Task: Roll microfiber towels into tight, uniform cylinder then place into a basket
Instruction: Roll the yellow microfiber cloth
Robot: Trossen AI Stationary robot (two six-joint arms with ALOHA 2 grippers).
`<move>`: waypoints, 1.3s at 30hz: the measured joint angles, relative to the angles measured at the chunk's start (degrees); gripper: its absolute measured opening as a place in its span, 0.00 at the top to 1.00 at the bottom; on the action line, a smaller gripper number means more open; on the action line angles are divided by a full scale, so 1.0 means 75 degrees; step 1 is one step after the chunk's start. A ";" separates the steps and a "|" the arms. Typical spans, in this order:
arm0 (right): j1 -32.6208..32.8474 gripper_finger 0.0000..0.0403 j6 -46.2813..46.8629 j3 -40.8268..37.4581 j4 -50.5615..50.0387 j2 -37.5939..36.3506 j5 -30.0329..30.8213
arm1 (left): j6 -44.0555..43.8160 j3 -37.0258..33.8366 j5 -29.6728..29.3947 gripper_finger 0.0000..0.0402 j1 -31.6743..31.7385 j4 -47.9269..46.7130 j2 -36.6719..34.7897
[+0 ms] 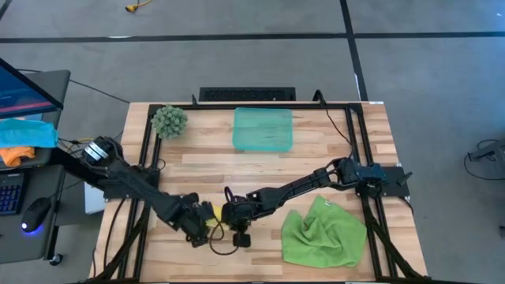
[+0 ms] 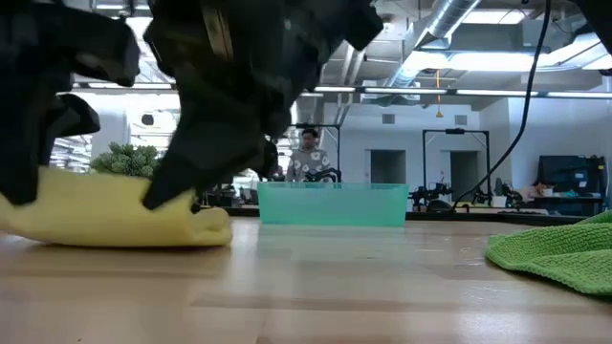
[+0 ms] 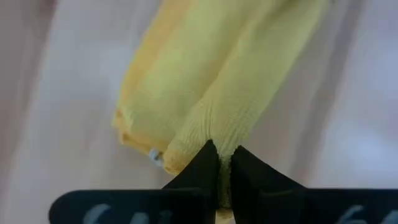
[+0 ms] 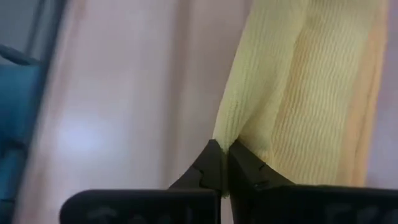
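Yellow towel (image 2: pixel 115 212), loosely folded into a soft, light, compressible strip, is shown at the near table edge; slippage and unfolding are judged likely unless it is held at its ends. The left gripper (image 3: pixel 222 163) and right gripper (image 4: pixel 222 155) are each clamped on a fold of it, both arms angled low toward each other. A green towel (image 1: pixel 323 234) lies crumpled beside it. The basket (image 1: pixel 263 129) stands farther back.
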 joint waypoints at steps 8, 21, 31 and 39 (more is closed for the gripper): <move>0.0043 0.93 0.1273 0.0104 0.0102 -0.0003 -0.0392 | -0.1078 0.0007 0.1183 0.97 0.1103 -0.0124 -0.0249; 0.0065 0.93 0.1545 0.0103 -0.0553 0.0048 0.0146 | -0.0948 0.0019 0.2114 0.97 0.2028 0.0453 0.0861; 0.0049 0.83 0.1315 0.0104 -0.0685 0.0042 0.0957 | -0.1110 0.0050 0.1801 0.97 0.1926 0.0453 0.0922; 0.0046 0.72 0.1514 0.0107 -0.0970 -0.0029 0.1198 | -0.1111 0.0050 0.1769 0.97 0.1926 0.0450 0.0922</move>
